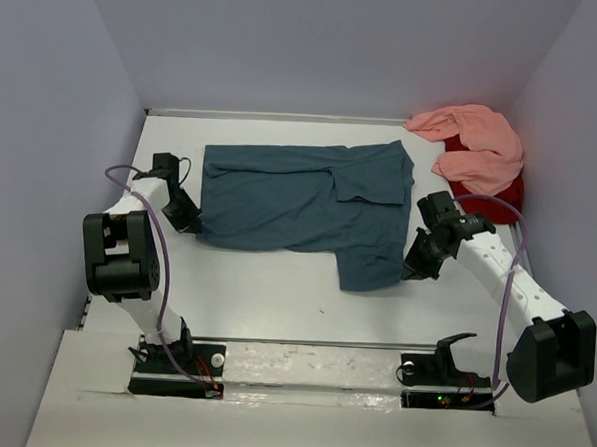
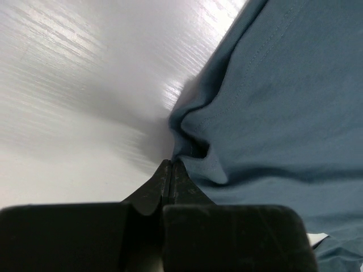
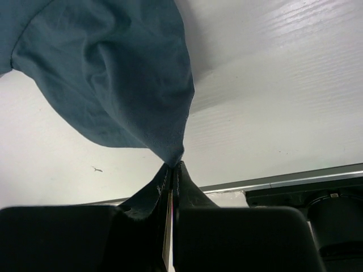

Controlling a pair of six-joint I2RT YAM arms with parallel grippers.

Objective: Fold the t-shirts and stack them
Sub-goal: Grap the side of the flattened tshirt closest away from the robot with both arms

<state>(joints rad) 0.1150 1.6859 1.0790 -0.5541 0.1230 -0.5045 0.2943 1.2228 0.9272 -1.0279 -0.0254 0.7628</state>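
**Both grippers pinch the teal-blue shirt at its near edge**

The teal-blue t-shirt point(image 1: 300, 199) lies spread on the white table point(image 1: 264, 302), about mid-table. Its long axis runs left to right. One section at the right end sticks out toward the near edge, so the outline is an L. A flap is folded over the right half, lying on top. Cannot tell which end the collar is on.

The left gripper point(image 1: 190, 223) sits at the shirt's near-left corner. In the left wrist view its jaws are pressed together, with the fabric point(image 2: 283, 113) puckered right at the tips point(image 2: 171, 167), so it looks pinched on the hem.

The right gripper point(image 1: 413, 268) is at the near-right corner of the protruding section. In the right wrist view the jaws are closed on cloth point(image 3: 113, 73), with fabric pulled to a point between the fingers point(image 3: 174, 170) and lifted a little off the table.

The salmon-pink t-shirt point(image 1: 473, 143) is crumpled in the far-right corner. It lies partly on top of the red t-shirt point(image 1: 500, 199), which is also bunched. Both are apart from the teal one.
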